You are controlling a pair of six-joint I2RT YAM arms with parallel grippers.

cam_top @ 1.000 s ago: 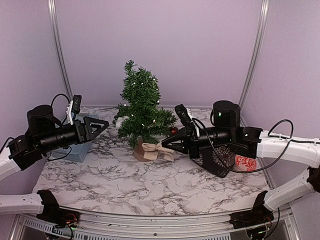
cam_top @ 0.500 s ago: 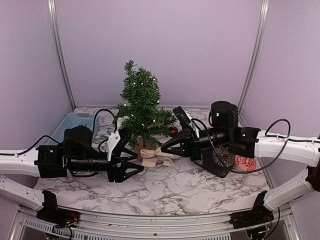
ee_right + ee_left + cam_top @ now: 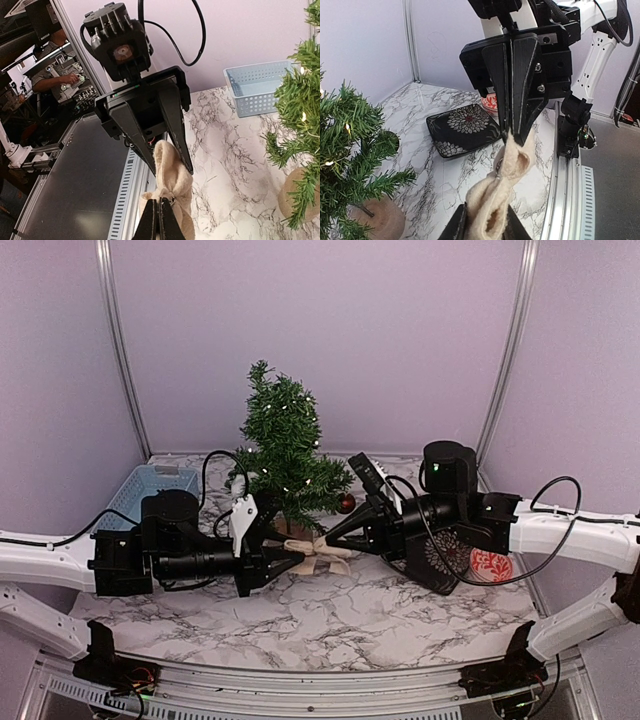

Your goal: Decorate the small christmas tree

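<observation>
The left claw (image 3: 296, 562) is gripping one end of a cream fabric bow (image 3: 320, 548), its fingers hugging the cloth on both sides. The right claw (image 3: 331, 534) is pinching the opposite end with its fingers pressed nearly together. The two claws are facing tip to tip high over the marble bench (image 3: 330, 625). The small christmas tree (image 3: 285, 450) is standing upright just beyond both claws. A blue basket (image 3: 150, 488) is sitting farther back, left of the left claw. A black plate (image 3: 447, 562) is lying to the right of the right claw.
</observation>
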